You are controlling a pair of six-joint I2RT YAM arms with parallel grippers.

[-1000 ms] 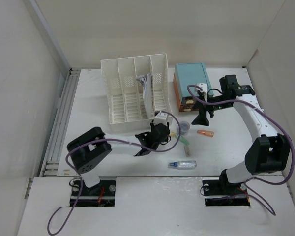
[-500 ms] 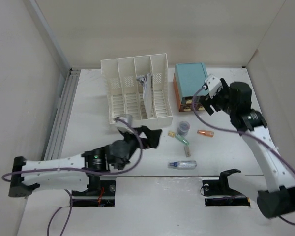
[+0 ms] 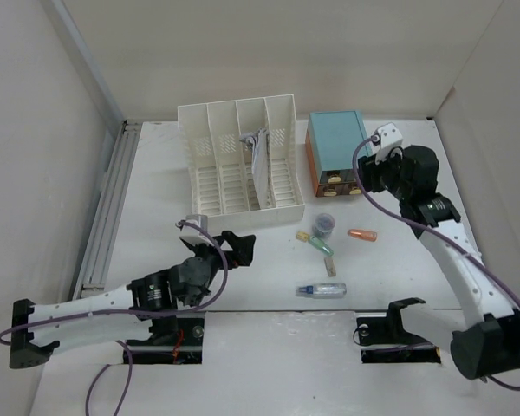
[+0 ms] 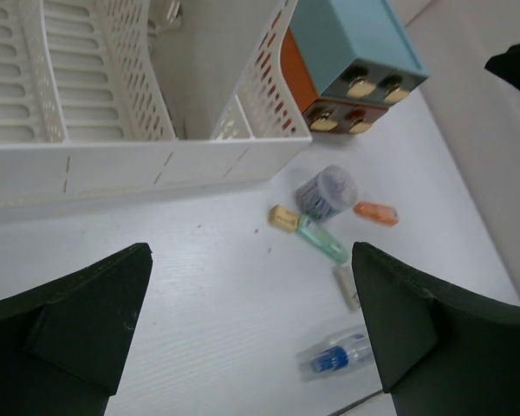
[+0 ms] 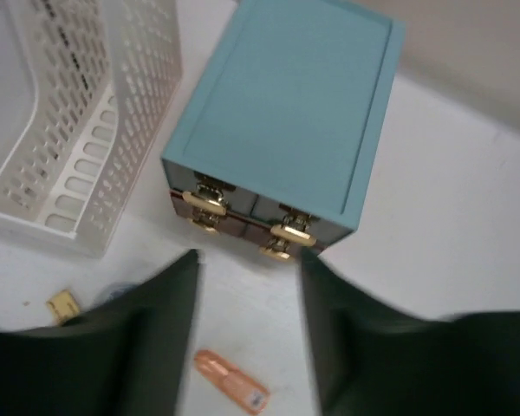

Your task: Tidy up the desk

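The desk point(image 3: 156, 217) is a broad white tabletop. Small items lie at its middle: a grey round container point(image 3: 325, 225), an orange capsule point(image 3: 361, 234), a green tube point(image 3: 319, 244) and a clear bottle with a blue cap point(image 3: 321, 290). My left gripper point(image 3: 230, 247) hovers left of them, open and empty; its wrist view shows the bottle point(image 4: 338, 354) and tube point(image 4: 321, 240) between wide jaws point(image 4: 251, 347). My right gripper point(image 3: 368, 178) hangs open and empty at the front of the teal box point(image 3: 338, 143), above the capsule point(image 5: 232, 380).
A white slotted file rack point(image 3: 238, 156) stands at the back centre with papers in one slot. The teal box point(image 5: 286, 113) has orange drawers with brass handles and stands right of the rack. Walls enclose the desk on three sides. A metal rail point(image 3: 108, 208) runs along the left edge.
My left gripper drew back to the left away from the small items and opened wide. My right arm swung toward the teal box's front, its jaws narrowing somewhat.
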